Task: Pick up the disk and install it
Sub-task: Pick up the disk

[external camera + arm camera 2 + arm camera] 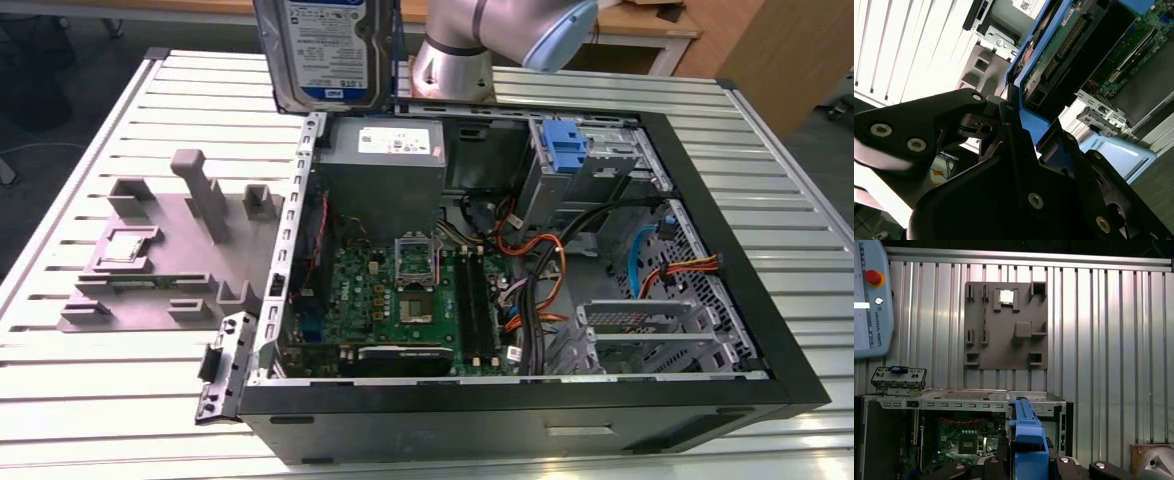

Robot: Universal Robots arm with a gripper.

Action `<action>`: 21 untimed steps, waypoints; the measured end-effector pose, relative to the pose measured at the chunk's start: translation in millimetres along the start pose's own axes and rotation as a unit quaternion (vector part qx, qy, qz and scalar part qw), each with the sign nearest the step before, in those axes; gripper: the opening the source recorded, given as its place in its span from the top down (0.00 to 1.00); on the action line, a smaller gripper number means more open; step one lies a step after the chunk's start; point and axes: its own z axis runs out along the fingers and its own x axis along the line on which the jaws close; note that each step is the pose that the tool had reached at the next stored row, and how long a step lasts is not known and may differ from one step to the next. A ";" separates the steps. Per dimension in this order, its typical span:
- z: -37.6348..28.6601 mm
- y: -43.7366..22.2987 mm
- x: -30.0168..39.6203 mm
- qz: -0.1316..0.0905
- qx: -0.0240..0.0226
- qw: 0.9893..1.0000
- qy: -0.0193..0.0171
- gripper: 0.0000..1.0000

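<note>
Above the open computer case (534, 405), hand (1029, 460) pinching the disk (324, 50), its top edge cut off

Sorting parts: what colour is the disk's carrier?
Bright blue; the disk's carrier shows best in the first wrist view.

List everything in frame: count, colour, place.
disk: 1, silver-grey in a blue carrier, held in the air above the case's far edge
computer case: 1, black, open, lying on the table
motherboard: 1, green, inside the case
power supply: 1, grey with a white sticker, inside the case at its far end
bracket: 1, blue, in the drive bay
cables: several, orange, red and black, inside the case
fixture plate: 1, grey, on the table at the exterior view's left of the case
table: 1, silver, slatted
arm: 1, silver-grey, beyond the case
gripper: 1, black, shut on the disk's carrier
</note>
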 end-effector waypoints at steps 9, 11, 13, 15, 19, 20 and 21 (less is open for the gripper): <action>-0.4 -16.7 0.0 0.000 0.000 1.000 0.000 0.64; -0.4 -19.0 0.0 0.000 0.000 1.000 0.000 0.64; -0.4 -21.3 0.0 0.000 0.000 1.000 0.000 0.64; -0.4 -24.0 0.0 0.000 0.000 1.000 0.000 0.64; -0.6 -29.1 0.0 0.000 0.000 1.000 0.000 0.64; -0.6 -30.3 0.0 0.000 0.000 1.000 0.000 0.64; -0.6 -31.5 0.0 0.000 0.000 1.000 0.000 0.64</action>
